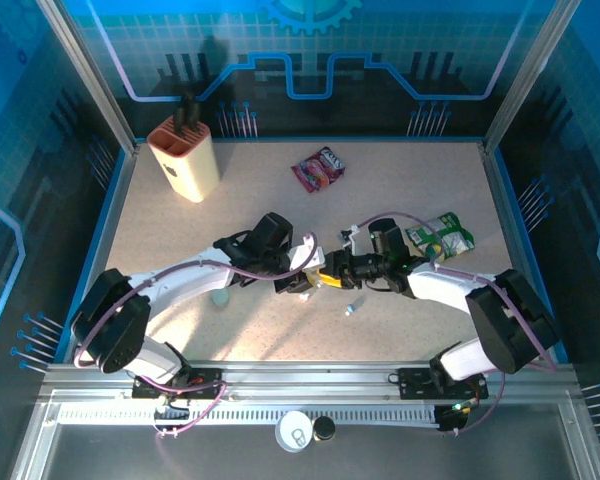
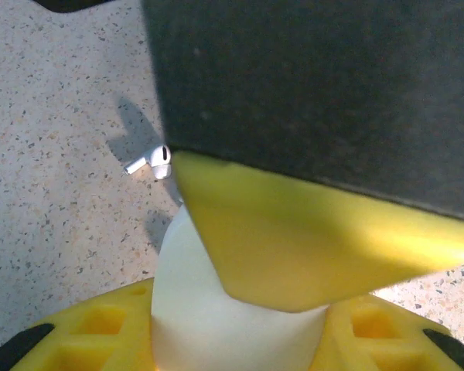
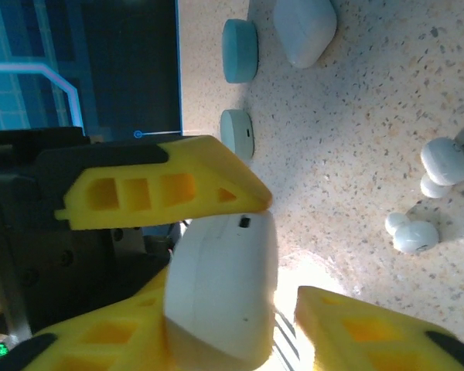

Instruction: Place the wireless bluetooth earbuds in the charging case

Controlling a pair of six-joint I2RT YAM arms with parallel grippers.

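Note:
The white charging case [image 2: 216, 317] sits pinched between the yellow fingers of my left gripper [image 2: 240, 328], which is shut on it above the table. My right gripper [image 3: 240, 309] reaches in from the opposite side with its jaws around the same case [image 3: 224, 294]. One of its fingers lies against the case, and a gap shows at the other finger [image 3: 371, 332]. The two grippers meet at mid-table [image 1: 315, 275]. A white earbud [image 2: 156, 161] lies on the table beyond the case. More white earbuds [image 3: 416, 236] lie to the right, in the right wrist view.
A white case [image 3: 304, 27] and a teal case [image 3: 240, 50] lie further off. A pale earbud [image 1: 352, 305] sits near the right arm. A knife block [image 1: 183, 155], a red snack packet [image 1: 318, 168] and a green packet [image 1: 442, 237] stand toward the back.

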